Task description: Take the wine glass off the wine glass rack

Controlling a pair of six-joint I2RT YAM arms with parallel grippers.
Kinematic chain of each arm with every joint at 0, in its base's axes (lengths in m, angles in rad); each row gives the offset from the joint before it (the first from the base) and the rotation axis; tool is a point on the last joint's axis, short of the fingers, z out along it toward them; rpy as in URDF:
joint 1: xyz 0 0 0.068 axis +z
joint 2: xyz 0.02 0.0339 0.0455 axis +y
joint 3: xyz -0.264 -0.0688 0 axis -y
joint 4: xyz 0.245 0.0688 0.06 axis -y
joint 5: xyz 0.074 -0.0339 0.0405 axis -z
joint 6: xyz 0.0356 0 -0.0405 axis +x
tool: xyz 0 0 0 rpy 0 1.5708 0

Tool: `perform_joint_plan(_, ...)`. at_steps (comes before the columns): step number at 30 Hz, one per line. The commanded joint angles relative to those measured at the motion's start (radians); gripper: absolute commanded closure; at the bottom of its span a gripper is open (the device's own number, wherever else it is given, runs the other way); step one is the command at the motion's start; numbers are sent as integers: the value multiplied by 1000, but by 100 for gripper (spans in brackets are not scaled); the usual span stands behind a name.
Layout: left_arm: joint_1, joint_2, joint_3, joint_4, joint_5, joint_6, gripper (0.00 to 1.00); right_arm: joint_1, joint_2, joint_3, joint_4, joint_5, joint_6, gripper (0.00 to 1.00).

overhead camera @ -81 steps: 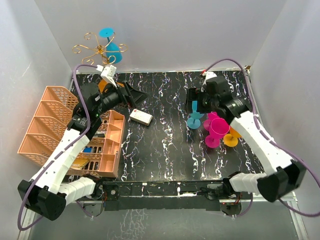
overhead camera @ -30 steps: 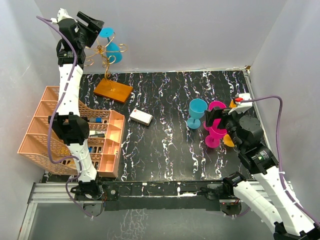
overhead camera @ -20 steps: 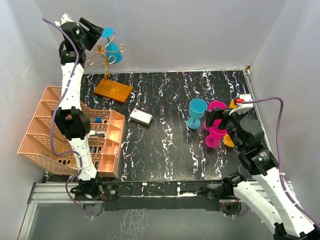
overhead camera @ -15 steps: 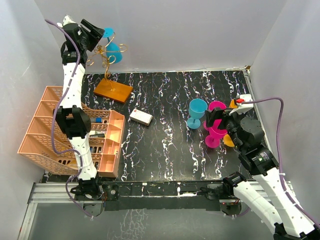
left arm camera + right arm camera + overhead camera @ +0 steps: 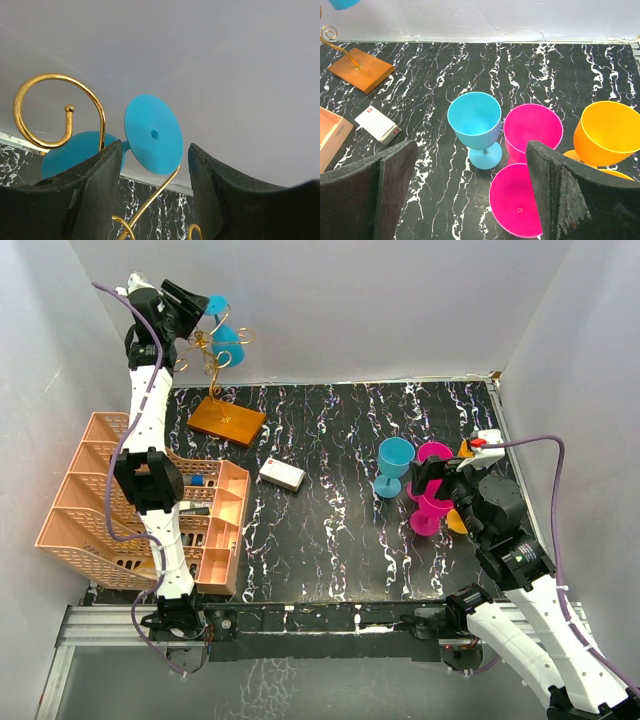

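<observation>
At the far-left corner of the desk (image 5: 330,540): wine glass rack (image 5: 207,352), gold wire on a central pole, orange-brown wooden base (image 5: 226,421) flat on the black marbled top. One blue wine glass (image 5: 228,341) hangs upside down from a curled arm, its round foot (image 5: 213,306) uppermost.

Left arm stretched up and far, left tool (image 5: 188,298) level with the top of the rack. Left wrist view: the two dark fingers (image 5: 95,190) are parted, and the blue foot disc (image 5: 153,134) shows in the gap between them, just above the tips. A gold spiral (image 5: 50,100) sits to the left, with the glass bowl (image 5: 75,150) partly hidden behind the left finger. No contact with the glass is visible, so the tool reads as released, straddling the glass rather than grasping it. The stem is mostly hidden.

Right side of the desk: right tool (image 5: 430,475) spread wide and holding nothing, hovering over a group of standing glasses: one blue (image 5: 475,120), two pink (image 5: 532,130), two orange (image 5: 607,132), all close together.

Left near side: peach lattice basket (image 5: 130,500). Small white box (image 5: 282,474) lies between the basket and the blue standing glass.
</observation>
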Motion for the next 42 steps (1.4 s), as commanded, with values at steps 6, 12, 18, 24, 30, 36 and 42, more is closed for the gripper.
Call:
perform_joint_plan(6,-9,21,39,74,-8,-55,51,1,-1,3,83,24,-17,1)
perform_joint_plan(12,-25,40,51,92,-45,-72,53,1,1,1,83,30,-19,1)
perform_joint_plan(18,-34,45,47,81,-61,-79,53,1,-5,-4,88,41,-24,1)
perform_joint_plan(24,-40,31,20,66,-76,-115,58,0,-7,-8,95,45,-25,1)
perform_joint_plan(30,-45,10,11,52,-88,-151,56,1,-10,-11,95,51,-28,1)
perform_joint_plan(36,-49,16,12,64,-37,-213,56,2,-13,-13,99,48,-26,1)
perform_joint_plan(42,-69,0,16,60,-36,-214,56,1,-20,-16,96,54,-25,1)
